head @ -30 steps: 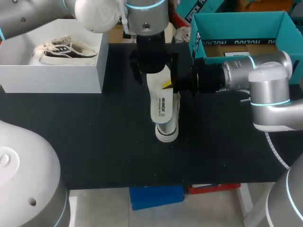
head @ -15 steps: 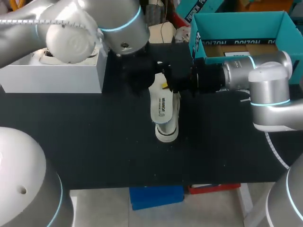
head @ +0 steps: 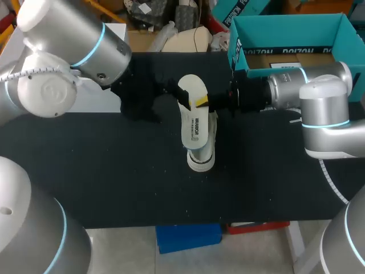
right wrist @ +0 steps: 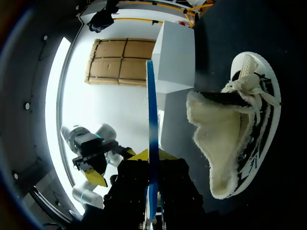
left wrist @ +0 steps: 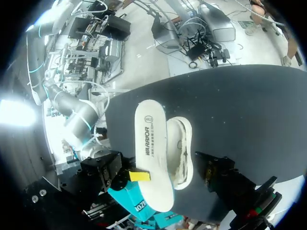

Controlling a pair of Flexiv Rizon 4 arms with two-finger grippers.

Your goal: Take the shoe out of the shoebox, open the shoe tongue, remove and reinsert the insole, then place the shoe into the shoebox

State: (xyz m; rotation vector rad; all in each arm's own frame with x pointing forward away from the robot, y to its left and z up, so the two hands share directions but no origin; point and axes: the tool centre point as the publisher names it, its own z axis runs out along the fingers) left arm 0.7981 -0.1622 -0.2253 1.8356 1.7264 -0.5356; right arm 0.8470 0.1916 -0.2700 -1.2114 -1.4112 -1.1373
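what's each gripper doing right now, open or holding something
left gripper: open, holding nothing.
right gripper: closed, holding the insole.

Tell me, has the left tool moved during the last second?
Yes. The left tool drew away from above the shoe toward the head view's left, leaving the insole in the right tool.

The left arm (head: 68,63) covers most of the white box (head: 105,98). The insole (head: 193,123) hides much of the shoe (head: 201,162), and the right arm (head: 319,108) blocks the front wall of the shoebox (head: 285,24).
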